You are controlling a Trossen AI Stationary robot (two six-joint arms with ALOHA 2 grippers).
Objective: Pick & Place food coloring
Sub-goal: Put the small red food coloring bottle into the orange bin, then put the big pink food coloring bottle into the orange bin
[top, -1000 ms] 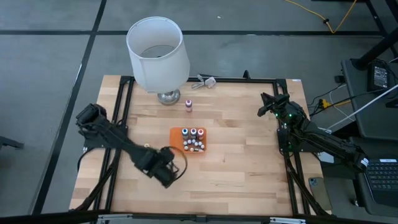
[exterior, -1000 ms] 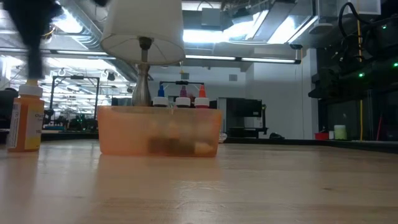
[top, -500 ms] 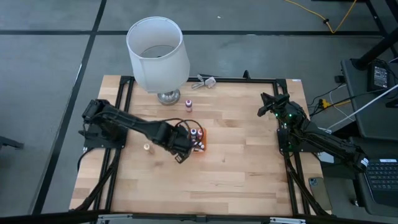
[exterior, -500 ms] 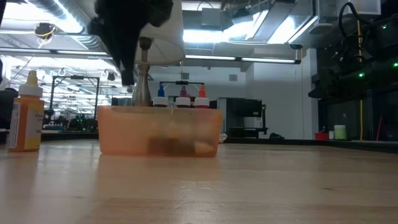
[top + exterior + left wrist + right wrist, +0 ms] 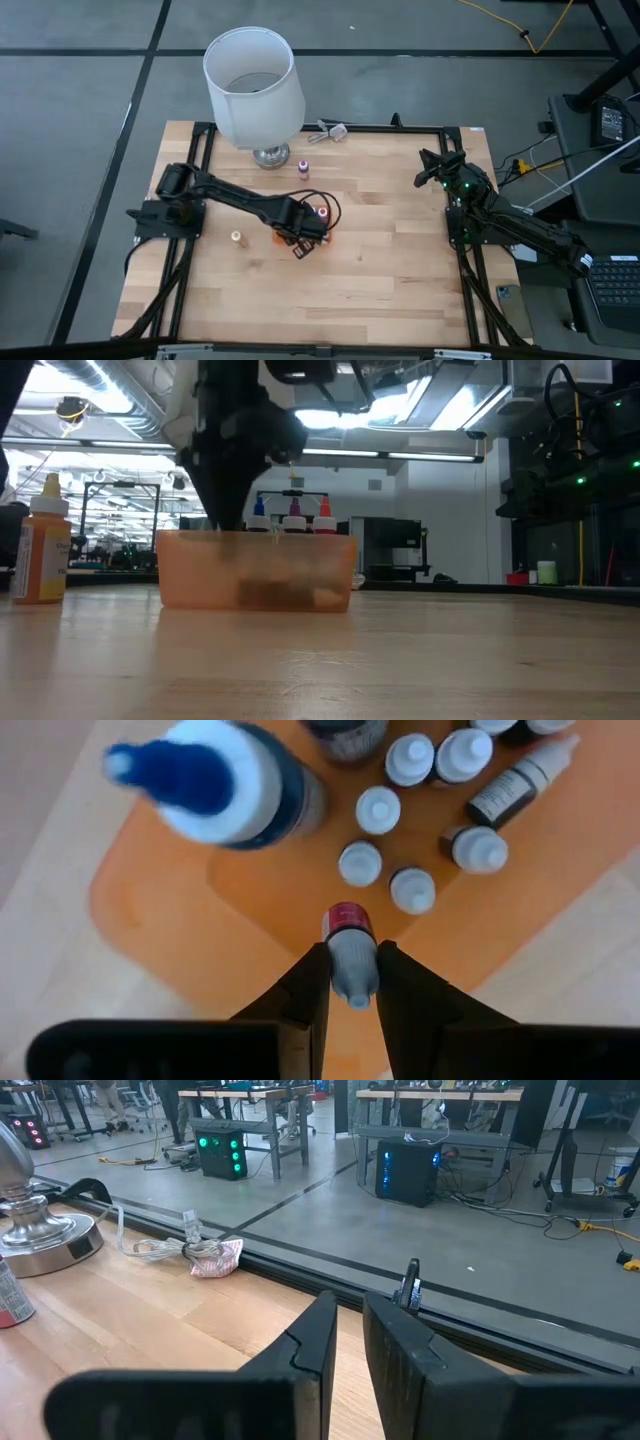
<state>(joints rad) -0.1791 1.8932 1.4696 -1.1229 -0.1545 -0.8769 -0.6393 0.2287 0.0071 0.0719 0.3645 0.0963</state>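
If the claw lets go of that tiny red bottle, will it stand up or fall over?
The left claw holds the red bottle above the orange tray. It is thin and tall, so it would probably tip. One bottle already lies on its side, and being round, it might roll.

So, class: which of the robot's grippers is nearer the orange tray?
Left. The left gripper hangs over the orange tray, shut on a small bottle; the right gripper waits at the table's far right edge.
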